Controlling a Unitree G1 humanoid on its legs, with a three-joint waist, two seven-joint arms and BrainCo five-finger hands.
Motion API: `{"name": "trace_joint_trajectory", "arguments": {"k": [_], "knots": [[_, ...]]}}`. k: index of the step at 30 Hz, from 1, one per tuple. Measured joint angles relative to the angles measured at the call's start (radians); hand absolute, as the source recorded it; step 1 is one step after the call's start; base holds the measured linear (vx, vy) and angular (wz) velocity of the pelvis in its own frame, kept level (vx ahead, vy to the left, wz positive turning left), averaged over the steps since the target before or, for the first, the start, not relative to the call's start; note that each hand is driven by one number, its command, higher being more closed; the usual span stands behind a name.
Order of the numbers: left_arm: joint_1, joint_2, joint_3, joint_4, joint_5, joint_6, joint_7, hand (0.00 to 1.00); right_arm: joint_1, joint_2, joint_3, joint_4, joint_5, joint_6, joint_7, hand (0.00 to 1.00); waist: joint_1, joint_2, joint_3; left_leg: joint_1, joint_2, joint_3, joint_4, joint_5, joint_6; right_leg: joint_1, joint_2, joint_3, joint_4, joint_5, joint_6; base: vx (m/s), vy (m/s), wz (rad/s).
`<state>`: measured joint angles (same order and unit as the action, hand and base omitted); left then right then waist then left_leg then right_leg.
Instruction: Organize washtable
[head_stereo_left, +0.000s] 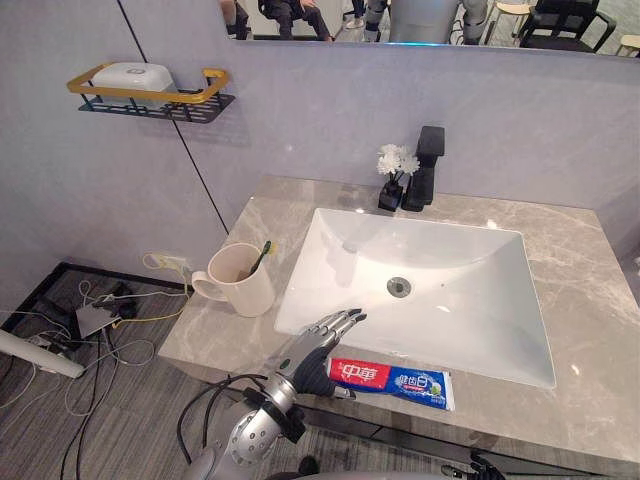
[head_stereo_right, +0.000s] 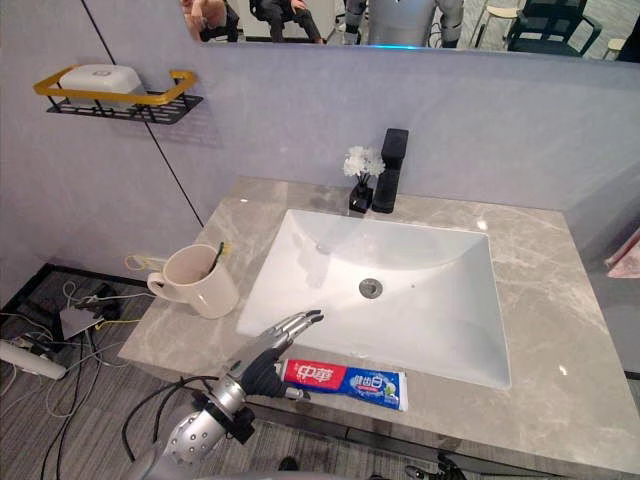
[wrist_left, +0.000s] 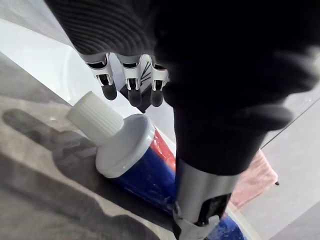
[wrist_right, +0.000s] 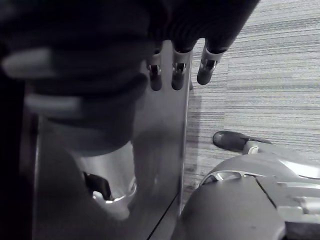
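L hand (head_stereo_left: 312, 348), fingers straight, sat over toothpaste (head_stereo_left: 395, 380) cap end, not yet gripping; next prob. pinch & lift to cup (head_stereo_left: 243, 290).

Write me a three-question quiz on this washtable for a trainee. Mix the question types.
1. True or false: the toothbrush stands in the mug.
2. Where is the toothpaste tube? A: in the mug. B: flat on the counter, in front of the sink. C: leaning against the mug.
3. Which of the robot's hands is at the tube's cap end?

Key: 1 true. 2 B. 3 the left hand, its fingers straight.
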<state>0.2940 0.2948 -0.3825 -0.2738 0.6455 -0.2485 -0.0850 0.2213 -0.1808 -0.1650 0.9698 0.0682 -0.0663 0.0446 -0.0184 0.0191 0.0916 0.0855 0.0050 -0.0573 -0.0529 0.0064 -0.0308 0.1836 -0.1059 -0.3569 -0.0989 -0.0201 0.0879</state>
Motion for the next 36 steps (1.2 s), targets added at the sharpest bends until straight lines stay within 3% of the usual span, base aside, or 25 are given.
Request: {"name": "trace_joint_trajectory", "arguments": {"k": [9,10,22,36], "knots": [[0.0,-0.02,0.01,0.025,0.038,0.003,0.006,0.0,-0.001,0.004,0.0,-0.004,0.0,0.0,0.0,0.0,-0.006,0.002,-0.001,0.002,0.002,0.004,-0.001,0.0,0.0,0.0,0.001,0.004,0.0,0.0,0.0,0.0,0.0,0.0],[0.0,-0.022,0.015,0.03,0.039,0.003,0.006,1.0,-0.001,0.004,0.0,-0.005,0.0,0.0,0.0,0.0,-0.007,0.002,-0.001,0.003,0.003,0.006,-0.001,0.0,0.0,0.0,0.001,0.005,0.0,0.0,0.0,0.0,0.0,0.0],[-0.052,-0.045,0.03,0.08,0.071,0.001,0.021,1.0,-0.018,0.009,0.009,-0.009,-0.001,0.004,0.002,0.0,-0.024,0.006,-0.001,0.015,0.013,0.032,-0.012,-0.001,-0.001,-0.005,0.009,0.031,0.0,0.001,-0.001,-0.01,-0.003,-0.07],[-0.046,-0.046,0.03,0.079,0.061,0.001,0.022,1.0,-0.024,0.011,0.007,-0.014,0.0,0.005,0.002,0.0,-0.024,0.012,-0.004,0.024,0.017,0.061,-0.014,-0.002,-0.002,-0.012,0.016,0.06,0.0,0.007,-0.004,-0.02,0.001,-0.06]]}}
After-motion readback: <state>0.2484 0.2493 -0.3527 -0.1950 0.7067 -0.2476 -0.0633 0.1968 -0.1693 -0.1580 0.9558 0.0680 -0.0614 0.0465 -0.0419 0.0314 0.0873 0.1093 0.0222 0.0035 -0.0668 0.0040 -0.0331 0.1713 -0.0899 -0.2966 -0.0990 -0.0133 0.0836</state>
